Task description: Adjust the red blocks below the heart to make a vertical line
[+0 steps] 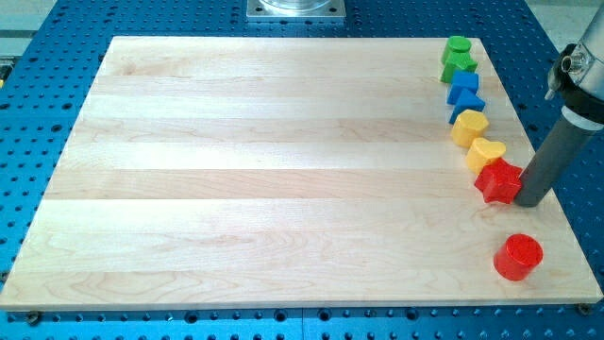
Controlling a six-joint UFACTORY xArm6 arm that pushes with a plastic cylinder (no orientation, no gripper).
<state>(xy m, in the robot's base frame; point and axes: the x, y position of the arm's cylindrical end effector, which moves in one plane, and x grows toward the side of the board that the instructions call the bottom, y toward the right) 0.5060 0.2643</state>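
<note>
A red star-shaped block (497, 180) lies near the board's right edge, just below a yellow heart (486, 152). A red cylinder (518, 257) stands lower down, a little to the right of the star, near the bottom right corner. My tip (528, 201) is at the star's right side, touching or almost touching it, and above the cylinder. The dark rod rises from there to the view's upper right.
Above the heart, a line of blocks runs up along the right edge: a yellow block (469, 126), two blue blocks (464, 93), and two green blocks (458, 55) at the top. The wooden board (264, 170) lies on a blue perforated table.
</note>
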